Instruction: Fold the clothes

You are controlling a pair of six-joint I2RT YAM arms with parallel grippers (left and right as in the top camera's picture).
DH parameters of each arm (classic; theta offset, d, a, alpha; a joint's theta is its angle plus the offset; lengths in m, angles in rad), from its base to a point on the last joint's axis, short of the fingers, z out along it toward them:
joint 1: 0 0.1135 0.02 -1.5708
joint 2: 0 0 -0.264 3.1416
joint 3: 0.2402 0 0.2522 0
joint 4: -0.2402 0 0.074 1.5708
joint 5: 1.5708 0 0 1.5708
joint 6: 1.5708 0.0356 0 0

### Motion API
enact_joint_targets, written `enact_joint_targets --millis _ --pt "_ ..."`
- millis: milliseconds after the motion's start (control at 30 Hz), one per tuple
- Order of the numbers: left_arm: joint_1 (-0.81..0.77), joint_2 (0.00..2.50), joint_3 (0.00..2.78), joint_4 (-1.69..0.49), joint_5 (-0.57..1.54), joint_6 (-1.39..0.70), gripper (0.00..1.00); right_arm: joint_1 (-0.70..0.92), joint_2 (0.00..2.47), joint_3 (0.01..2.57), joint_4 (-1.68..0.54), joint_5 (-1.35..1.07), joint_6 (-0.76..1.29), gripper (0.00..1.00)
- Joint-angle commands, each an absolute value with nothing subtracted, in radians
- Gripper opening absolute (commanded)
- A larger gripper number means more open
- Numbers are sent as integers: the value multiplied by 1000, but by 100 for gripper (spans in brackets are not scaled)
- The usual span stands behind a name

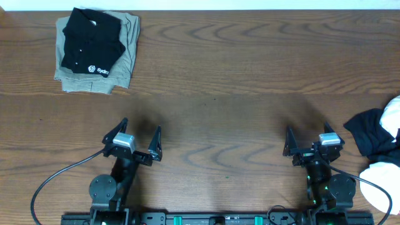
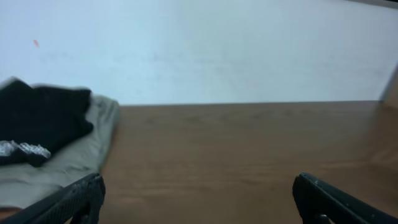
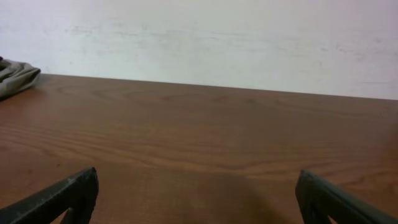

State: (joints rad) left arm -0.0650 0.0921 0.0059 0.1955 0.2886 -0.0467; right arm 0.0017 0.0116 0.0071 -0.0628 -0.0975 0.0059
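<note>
A folded black shirt [image 1: 90,47] with a small white logo lies at the table's far left, on top of a folded olive-khaki garment [image 1: 128,59]. The left wrist view shows the same black shirt [image 2: 37,118] at its left edge. A crumpled heap of black and white clothes [image 1: 372,134] sits at the right edge of the table. My left gripper [image 1: 140,126] [image 2: 198,186] is open over bare wood near the front, well short of the folded stack. Open too, my right gripper [image 1: 307,128] [image 3: 198,180] stands just left of the heap, holding nothing.
The wooden table [image 1: 219,81] runs up to a pale wall at the back. The khaki garment [image 3: 15,74] shows at the far left of the right wrist view. Cables loop from both grippers out to the sides and toward the front edge.
</note>
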Motion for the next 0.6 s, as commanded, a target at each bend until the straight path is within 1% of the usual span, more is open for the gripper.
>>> enact_joint_targets --millis 0,133,467,567 --pt "-43 52 4 195 268 32 98 -6 6 6 -67 -94 -9 99" --pt "-9 20 4 161 265 52 98 -6 6 6 -67 -94 -9 99" --pt "28 1 4 -52 166 52 98 -6 6 6 -67 -94 -9 99" --pt "47 1 4 -57 169 49 98 -6 6 6 -67 -94 -9 99"
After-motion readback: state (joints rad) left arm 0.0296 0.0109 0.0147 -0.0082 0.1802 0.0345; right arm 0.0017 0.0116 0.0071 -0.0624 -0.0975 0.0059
